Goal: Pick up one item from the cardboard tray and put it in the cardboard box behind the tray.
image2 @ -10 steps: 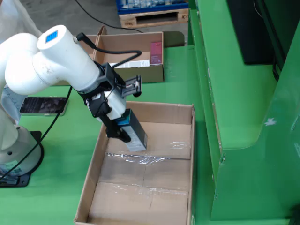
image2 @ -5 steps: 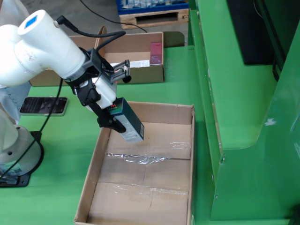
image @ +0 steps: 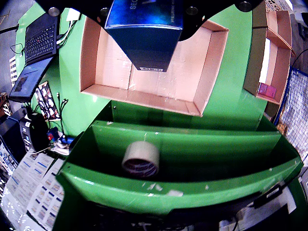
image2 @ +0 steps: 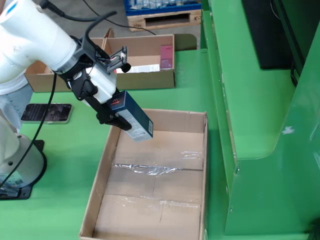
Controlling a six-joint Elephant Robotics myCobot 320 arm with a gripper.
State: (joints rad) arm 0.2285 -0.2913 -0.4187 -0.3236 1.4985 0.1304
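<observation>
Above the open cardboard box (image2: 155,185), I have the gripper (image2: 111,112) closed on a blue carton (image2: 131,116), which hangs tilted over the box's far-left corner in the fixed view. From the wrist view, the carton (image: 147,36) fills the top of the frame with the empty box floor (image: 154,72) under it. I judge it light, stiff and rather glossy, so a hold across its flat sides near one end, as I have now, should suit, though it may swing or slip if I move sharply. A roll of tape (image: 141,159) sits in the green tray below, well apart from the box
</observation>
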